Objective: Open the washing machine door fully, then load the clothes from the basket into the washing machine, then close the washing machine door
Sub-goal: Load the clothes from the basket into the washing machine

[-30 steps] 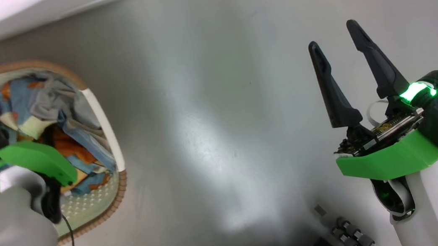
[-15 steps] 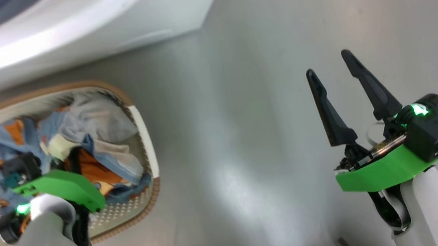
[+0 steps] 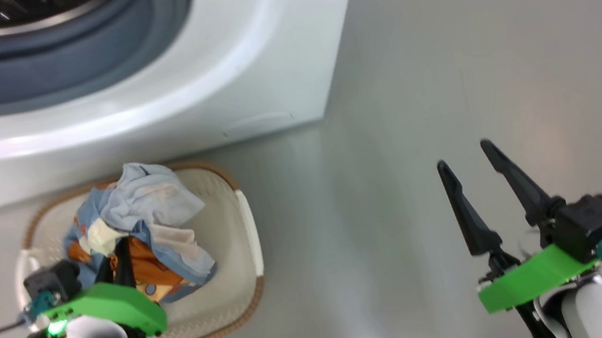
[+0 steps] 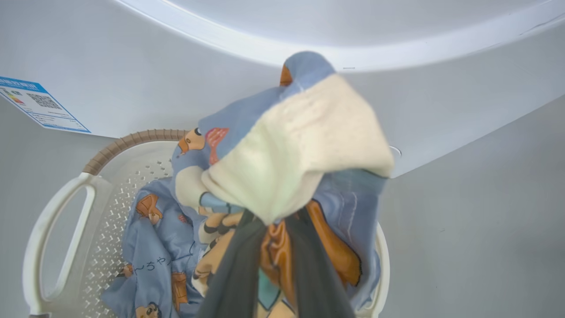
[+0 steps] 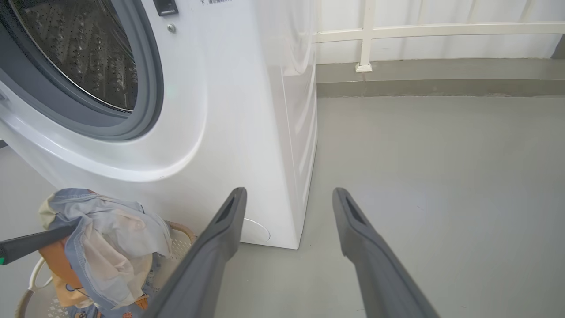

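Right gripper (image 3: 463, 156): near right, over the bare floor (image 3: 437, 58). Its fingers are spread wide with nothing between them.
Left gripper (image 4: 273, 227): near left, above the basket. Its fingers are pinched almost together on a bunch of the clothes.
Clothes (image 3: 149, 212): the pinched bunch is raised above the basket rim, with blue and cream folds drooping over the fingers. More printed fabric lies on the basket bottom. I cannot tell whether that is a separate piece or the tail of the same one.
Basket (image 3: 249, 228): on the floor at the left, just in front of the foot of the washing machine.
Washing machine (image 3: 262, 52): far left, white front facing the robot.
Mouth: the grey gasket (image 5: 150, 101) and steel drum (image 5: 84, 53) are uncovered. No cloth lies in the part of the drum that shows.
Done, as judged: the washing machine door has been opened, since the mouth is bare. I cannot tell how far it has swung.
In hand: lifting clothes out of the basket.
Left: carry the bunch up to the drum, let go inside, fetch whatever remains below, then shut the washing machine door.
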